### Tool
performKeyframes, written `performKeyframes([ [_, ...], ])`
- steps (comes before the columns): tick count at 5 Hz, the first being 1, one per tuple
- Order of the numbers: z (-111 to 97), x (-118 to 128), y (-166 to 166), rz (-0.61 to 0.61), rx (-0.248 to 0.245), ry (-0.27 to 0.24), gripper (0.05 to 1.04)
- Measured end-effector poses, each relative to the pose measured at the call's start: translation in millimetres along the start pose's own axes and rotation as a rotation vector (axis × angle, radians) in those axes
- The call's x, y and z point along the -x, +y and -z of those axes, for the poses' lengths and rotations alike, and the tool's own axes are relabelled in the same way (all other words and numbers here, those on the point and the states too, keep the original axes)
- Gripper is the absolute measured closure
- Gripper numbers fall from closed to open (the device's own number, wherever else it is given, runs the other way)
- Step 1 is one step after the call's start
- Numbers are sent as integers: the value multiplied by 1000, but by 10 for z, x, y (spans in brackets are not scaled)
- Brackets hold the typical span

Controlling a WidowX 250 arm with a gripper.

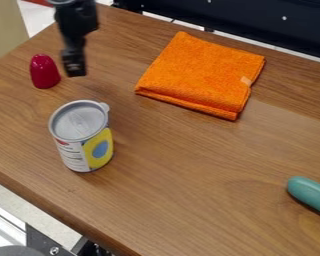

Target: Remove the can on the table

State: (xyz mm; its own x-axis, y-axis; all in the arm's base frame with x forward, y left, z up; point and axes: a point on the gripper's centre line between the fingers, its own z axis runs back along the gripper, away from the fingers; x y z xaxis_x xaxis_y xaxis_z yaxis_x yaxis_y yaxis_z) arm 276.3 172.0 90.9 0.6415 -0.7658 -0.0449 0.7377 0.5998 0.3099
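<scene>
Can stands upright at nine o'clock on the surface, cloth at its two o'clock, tool at its twelve, whether open or closed impossible to tell.

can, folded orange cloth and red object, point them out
can [84, 138]: camera view, upper side wall
folded orange cloth [198, 74]: camera view, middle of its top
red object [44, 72]: camera view, middle of its side

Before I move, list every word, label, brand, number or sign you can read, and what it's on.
Readable text: none.
Can, white panel: rows of small print, too small to read.
Orange cloth, pale tag: no text I can make out.
</scene>
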Motion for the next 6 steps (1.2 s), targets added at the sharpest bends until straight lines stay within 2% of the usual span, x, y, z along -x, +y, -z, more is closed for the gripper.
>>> performKeyframes([
  [1, 35, 208, -110, 154, 15, -29, 85],
  [2, 26, 402, -243, 222, 72, -49, 85],
  [3, -49, 504, -409, 266, 110, -53, 85],
  [4, -65, 519, -593, 308, 139, -31, 85],
  [6, -80, 273, -1054, 285, 175, -37, 85],
])
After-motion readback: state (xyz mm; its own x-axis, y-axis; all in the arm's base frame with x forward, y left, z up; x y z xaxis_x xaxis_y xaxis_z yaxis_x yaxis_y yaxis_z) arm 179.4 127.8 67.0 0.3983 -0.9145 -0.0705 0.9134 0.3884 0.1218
